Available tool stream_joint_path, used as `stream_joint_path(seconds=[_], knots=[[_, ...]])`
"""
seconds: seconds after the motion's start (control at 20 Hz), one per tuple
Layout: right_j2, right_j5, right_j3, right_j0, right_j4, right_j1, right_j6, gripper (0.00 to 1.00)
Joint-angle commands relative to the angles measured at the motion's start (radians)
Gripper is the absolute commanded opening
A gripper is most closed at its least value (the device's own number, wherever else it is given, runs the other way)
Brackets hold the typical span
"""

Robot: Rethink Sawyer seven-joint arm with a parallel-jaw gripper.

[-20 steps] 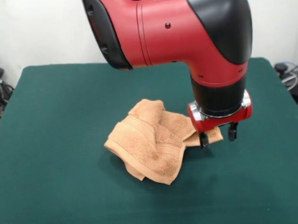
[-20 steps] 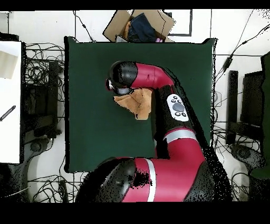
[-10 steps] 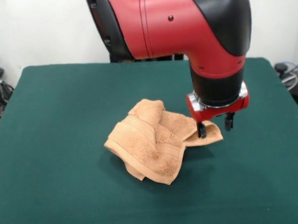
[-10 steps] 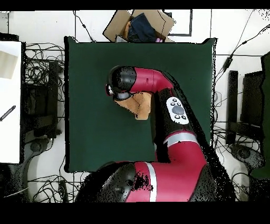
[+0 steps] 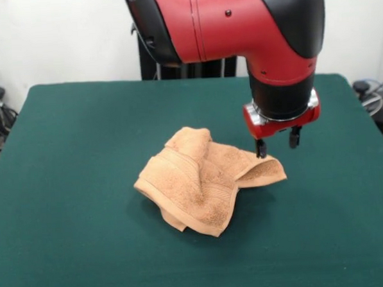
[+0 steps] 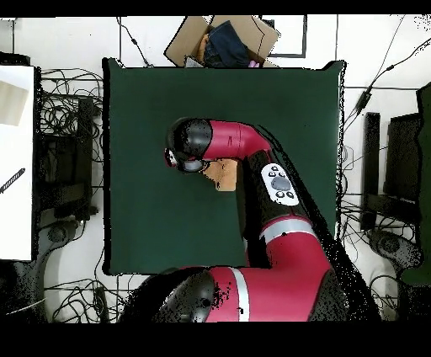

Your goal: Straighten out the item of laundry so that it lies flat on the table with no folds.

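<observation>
Front view shows the peach-orange towel [image 5: 203, 184] lying crumpled near the middle of the green table [image 5: 72, 188], bunched into thick overlapping folds: a rounded hump at its far side, a doubled hemmed edge running down its left and near sides, and one corner flap sticking out to the picture's right, its tip slightly raised off the cloth. The red and black arm [image 5: 237, 25] comes down over that flap, and the gripper [image 5: 277, 143] hangs just above the flap's far edge. Its two dark fingers [image 5: 261, 148] stand fully open with nothing between them; the left-hand finger in the picture is very close to the terry, though contact cannot be made out. From overhead, the arm's black elbow and red link cover most of the towel, leaving only a small peach patch [image 6: 222, 174] visible beside the arm, about mid-table. Beyond the table's far edge in that view sits an open cardboard box [image 6: 223, 38] with dark cloth in it, and cables [image 6: 63, 109] sprawl over the floor on both sides. No brand, label or writing can be read on the towel, the arm or the box; the round buttons on the arm's link carry marks too small to read.
</observation>
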Motion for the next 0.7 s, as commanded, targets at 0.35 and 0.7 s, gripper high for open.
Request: stream_joint_path(seconds=[0.35, 0.7], knots=[[0.033, -0.116, 0.1, -0.005, -0.079, 0.041, -0.003, 1.0], [0.026, -0.144, 0.088, -0.01, -0.086, 0.078, -0.006, 1.0]])
